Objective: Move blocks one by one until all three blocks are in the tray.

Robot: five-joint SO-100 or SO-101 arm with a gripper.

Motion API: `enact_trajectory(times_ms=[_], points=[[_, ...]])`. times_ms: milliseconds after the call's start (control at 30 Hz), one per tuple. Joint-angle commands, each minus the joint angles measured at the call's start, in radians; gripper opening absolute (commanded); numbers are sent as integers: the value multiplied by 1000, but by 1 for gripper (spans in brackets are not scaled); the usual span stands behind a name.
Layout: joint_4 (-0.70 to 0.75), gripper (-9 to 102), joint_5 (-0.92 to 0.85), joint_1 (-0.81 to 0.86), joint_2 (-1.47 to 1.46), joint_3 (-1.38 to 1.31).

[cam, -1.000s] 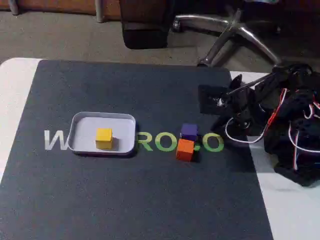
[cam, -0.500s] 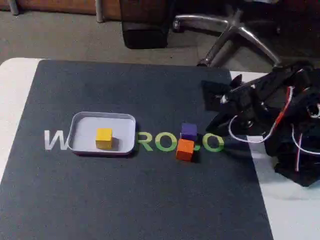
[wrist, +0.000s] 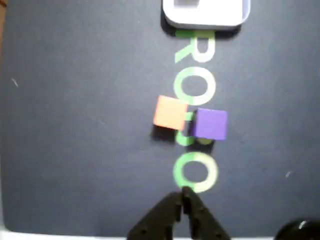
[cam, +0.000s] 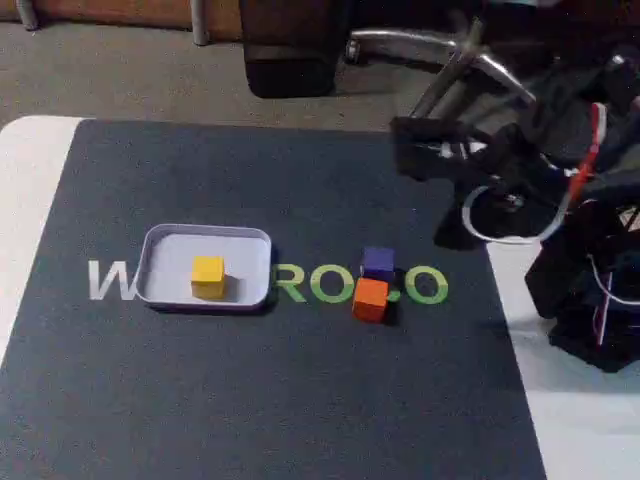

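Note:
A yellow block (cam: pixel 208 276) lies inside the pale tray (cam: pixel 160 242) at the left of the dark mat. In the fixed view the orange block (cam: pixel 370 298) and the purple block (cam: pixel 378 262) touch each other on the mat's green letters, right of the tray. My gripper (cam: pixel 408 150) hangs raised above the mat, up and to the right of those two blocks, holding nothing. In the wrist view its black fingers meet at the tips, so the gripper (wrist: pixel 184 196) is shut, with the orange block (wrist: pixel 171 112) and purple block (wrist: pixel 210 123) ahead of it and the tray (wrist: pixel 200 22) beyond.
The black arm body with red and white cables (cam: pixel 590 250) fills the right side on the white table (cam: pixel 30 170). An office chair base (cam: pixel 470 60) stands on the floor behind. Bare mat (cam: pixel 260 400) spreads in front of the blocks and tray.
The arm has risen and unfolded, carrying the gripper upward in the fixed view. Blocks and tray have not moved.

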Motion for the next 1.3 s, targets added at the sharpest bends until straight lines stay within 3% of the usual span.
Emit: enact_trajectory(times_ms=[0,167,500,767,1067,1267], points=[[-2,-8,94,-29,-198,-181],[-29,-7,152,-54,-489,-305],[-201,0,133,0,-673,-291],[-275,10,46,67,-686,-210],[-410,9,-103,150,-552,34],[-422,9,-144,167,-548,67]])
